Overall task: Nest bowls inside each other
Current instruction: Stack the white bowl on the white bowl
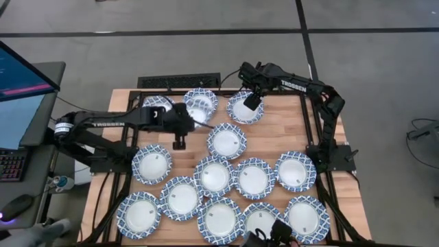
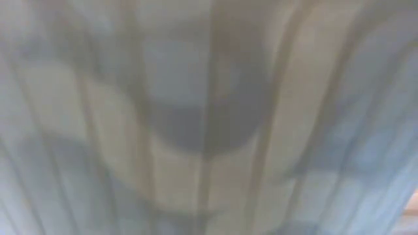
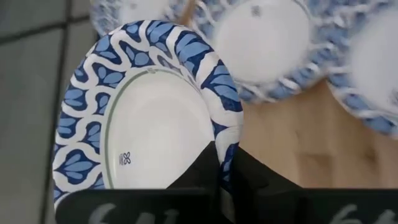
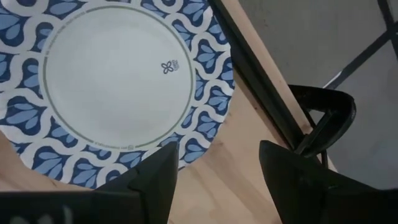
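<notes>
The bowls are spread over the wooden surface (image 1: 274, 137), with none seen nested as yet. One bowl (image 3: 149, 118) is pinched at its rim by the left hand (image 3: 224, 177), whose two fingers are closed on the patterned edge; in the high view this hand sits at the far left part of the surface (image 1: 180, 123), beside the far-row bowls. The grip is judged thin: only the rim is caught, so the light bowl could tilt, slip out or bend when carried, and it could land askew on a neighbour rather than seat inside it.

The right hand (image 4: 217, 171) is held above the right side of another bowl (image 4: 115, 87) at the far right, with its fingers spread apart and nothing between them. The black frame rail (image 4: 261, 74) runs just beside that bowl, and a clamp (image 4: 323, 115) stands close by; a finger lowered on the outer side could strike the rail, or the bowl could be pushed against it.

Farther off, the middle bowl (image 1: 227, 140) touches the rim of the bowl in front of it, while the rows nearest the front edge (image 1: 212, 175) are packed rim to rim, some overlapping, so a neighbour could be dragged along with any bowl lifted there. The low view is filled by a blurred close surface, and nothing can be told from it. A monitor (image 1: 20, 75) stands to the left, off the surface.
</notes>
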Controlling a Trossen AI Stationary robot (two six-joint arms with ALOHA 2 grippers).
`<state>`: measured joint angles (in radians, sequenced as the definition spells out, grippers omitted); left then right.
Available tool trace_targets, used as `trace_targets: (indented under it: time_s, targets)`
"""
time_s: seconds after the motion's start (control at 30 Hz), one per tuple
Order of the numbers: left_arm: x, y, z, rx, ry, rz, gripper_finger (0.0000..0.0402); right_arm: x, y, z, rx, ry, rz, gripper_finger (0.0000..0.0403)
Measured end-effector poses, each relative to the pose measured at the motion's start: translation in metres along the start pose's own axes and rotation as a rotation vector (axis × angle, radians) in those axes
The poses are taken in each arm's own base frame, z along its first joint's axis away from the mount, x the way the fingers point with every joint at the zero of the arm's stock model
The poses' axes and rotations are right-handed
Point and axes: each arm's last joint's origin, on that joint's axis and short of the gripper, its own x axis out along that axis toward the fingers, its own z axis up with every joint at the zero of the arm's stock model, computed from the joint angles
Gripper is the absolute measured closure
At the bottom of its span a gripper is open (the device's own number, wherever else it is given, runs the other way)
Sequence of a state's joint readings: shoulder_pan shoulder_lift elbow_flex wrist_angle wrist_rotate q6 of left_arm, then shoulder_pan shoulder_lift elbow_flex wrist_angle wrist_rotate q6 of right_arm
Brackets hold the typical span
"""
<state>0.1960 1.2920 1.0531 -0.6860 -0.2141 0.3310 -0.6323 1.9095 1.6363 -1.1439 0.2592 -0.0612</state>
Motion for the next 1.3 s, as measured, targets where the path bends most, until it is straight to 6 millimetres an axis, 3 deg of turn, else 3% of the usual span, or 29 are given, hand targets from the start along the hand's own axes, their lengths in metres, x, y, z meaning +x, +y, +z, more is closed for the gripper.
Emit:
trace_targets:
  time_s: [0.1, 0.37, 0.6, 0.73, 0.97, 1.3]
  targets:
    - [0.017, 0.017, -0.005, -0.003, 0.030, 0.033, 0.0401, 0.000, 0.001, 0.000, -0.002, -0.001, 0.004, 0.0155]
    - [0.084, 0.053, -0.028, 0.005, 0.163, -0.008, 0.0401, -0.012, 0.017, -0.001, -0.023, -0.036, 0.013, 0.0155]
    - [0.117, 0.058, -0.025, 0.019, 0.105, 0.012, 0.0401, -0.027, 0.020, -0.006, 0.008, -0.065, 0.010, 0.0155]
    - [0.131, 0.054, -0.031, -0.006, 0.157, -0.022, 0.0400, -0.031, 0.018, -0.008, 0.029, -0.071, 0.010, 0.0155]
    - [0.138, 0.050, -0.033, -0.098, 0.155, -0.086, 0.0354, -0.031, 0.019, -0.008, 0.024, -0.065, 0.010, 0.0155]
    - [0.110, 0.055, -0.025, -0.199, 0.104, -0.036, 0.0233, -0.033, 0.027, -0.012, -0.060, -0.032, 0.015, 0.0155]
